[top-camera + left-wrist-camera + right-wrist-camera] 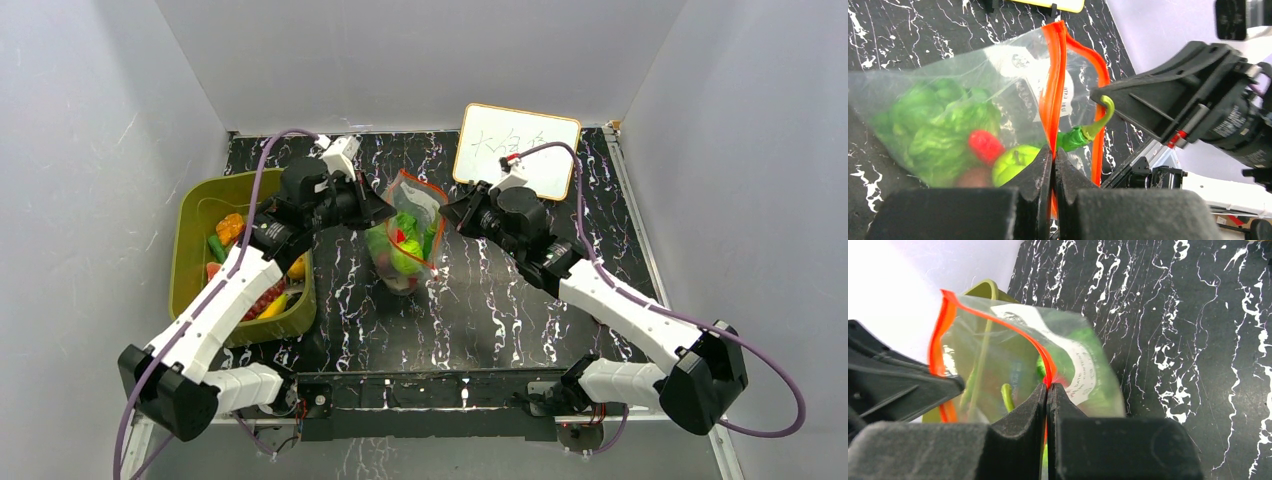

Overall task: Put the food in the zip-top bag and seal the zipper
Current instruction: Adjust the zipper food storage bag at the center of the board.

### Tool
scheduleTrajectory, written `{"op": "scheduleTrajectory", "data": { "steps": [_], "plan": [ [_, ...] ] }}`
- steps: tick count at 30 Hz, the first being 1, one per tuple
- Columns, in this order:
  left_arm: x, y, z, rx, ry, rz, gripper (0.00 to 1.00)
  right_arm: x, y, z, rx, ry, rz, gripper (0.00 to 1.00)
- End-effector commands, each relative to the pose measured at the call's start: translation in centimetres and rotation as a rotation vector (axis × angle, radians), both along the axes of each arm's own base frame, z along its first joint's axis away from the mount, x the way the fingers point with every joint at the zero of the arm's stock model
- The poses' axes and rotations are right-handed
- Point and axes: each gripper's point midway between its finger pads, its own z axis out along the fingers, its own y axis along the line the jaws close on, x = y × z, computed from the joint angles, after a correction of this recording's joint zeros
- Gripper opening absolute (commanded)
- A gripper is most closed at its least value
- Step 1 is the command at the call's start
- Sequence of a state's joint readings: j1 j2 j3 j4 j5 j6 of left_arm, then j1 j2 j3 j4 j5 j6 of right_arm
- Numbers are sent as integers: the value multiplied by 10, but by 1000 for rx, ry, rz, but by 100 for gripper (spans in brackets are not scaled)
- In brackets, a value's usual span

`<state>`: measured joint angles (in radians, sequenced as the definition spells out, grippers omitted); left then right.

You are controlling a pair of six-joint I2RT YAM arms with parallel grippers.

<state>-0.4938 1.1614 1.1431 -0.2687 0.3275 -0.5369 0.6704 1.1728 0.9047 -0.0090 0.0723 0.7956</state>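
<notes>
The clear zip-top bag (405, 240) stands mid-table between my two grippers. It holds food: leafy green cabbage (938, 125), a red piece (984, 145), a green apple (1015, 162) and a green pepper with a curved stem (1083, 135). My left gripper (1053, 155) is shut on the red-orange zipper (1053, 90) at one side of the mouth. My right gripper (1047, 387) is shut on the zipper (998, 322) at the opposite side. The mouth gapes open between them. In the top view the left gripper (385, 208) and right gripper (447, 212) flank the bag.
An olive-green basket (200, 215) with several more toy foods stands at the left. A white board with writing (518, 150) leans at the back right. Grey walls enclose the black marbled table (500, 300).
</notes>
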Motion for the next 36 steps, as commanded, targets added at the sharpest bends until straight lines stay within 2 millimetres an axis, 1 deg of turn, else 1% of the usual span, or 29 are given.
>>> {"op": "scheduleTrajectory", "data": {
  "steps": [1, 3, 6, 8, 10, 12, 14, 16, 17, 19, 20, 21, 22, 24, 25, 27, 29, 30, 33, 35, 36],
  "plan": [
    [5, -12, 17, -35, 0, -35, 0, 5, 1, 72, 98, -105, -11, 0],
    [7, -11, 16, -25, 9, -21, 0, 1, -1, 79, 110, -100, -12, 0],
    [5, -11, 15, -23, 19, -31, 0, -1, -5, 81, 108, -93, -23, 0],
    [-1, -15, 15, -50, 45, -53, 0, 4, -10, 69, 70, -62, -58, 0],
    [-5, -19, 23, -91, 80, -57, 0, 6, -19, 60, 46, -25, -109, 0],
    [-10, -23, 37, -130, 86, -78, 0, 2, -27, 70, 55, -40, -118, 0],
    [-11, -22, 41, -147, 86, -68, 0, -4, -33, 80, 59, -58, -123, 0],
    [-8, -20, 28, -146, 113, -27, 0, -9, -32, 81, 45, -63, -99, 0],
    [-6, -20, 18, -146, 140, -12, 0, -11, -30, 76, 38, -54, -80, 0],
    [-7, -26, 1, -149, 192, -37, 0, -15, -23, 62, 25, -21, -37, 0],
    [-8, -30, -7, -145, 222, -55, 0, -17, -21, 58, 28, -3, -25, 0],
    [-8, -32, -9, -141, 234, -73, 0, -20, -17, 60, 54, 8, -7, 0],
    [-8, -33, -10, -130, 236, -83, 0, -24, -12, 67, 120, 14, 12, 0],
    [-8, -32, -6, -120, 225, -86, 0, -35, -4, 91, 240, 1, 66, 0],
    [-8, -32, -2, -123, 213, -91, 0, -38, -2, 104, 266, -7, 85, 0],
    [-9, -31, 0, -128, 204, -88, 0, -34, -5, 108, 238, -4, 63, 0],
    [-10, -31, -3, -130, 215, -88, 0, -24, -8, 90, 182, 4, 18, 0],
    [-12, -32, -5, -135, 227, -96, 0, -18, -10, 74, 149, 21, -8, 0],
    [-17, -35, -9, -163, 260, -105, 0, -9, -14, 35, 58, 62, -48, 0],
    [-17, -34, -7, -170, 256, -101, 0, -4, -17, 20, 4, 84, -66, 0],
    [-17, -34, -4, -168, 242, -101, 0, -5, -17, 19, -8, 91, -64, 0]
  ]
}}
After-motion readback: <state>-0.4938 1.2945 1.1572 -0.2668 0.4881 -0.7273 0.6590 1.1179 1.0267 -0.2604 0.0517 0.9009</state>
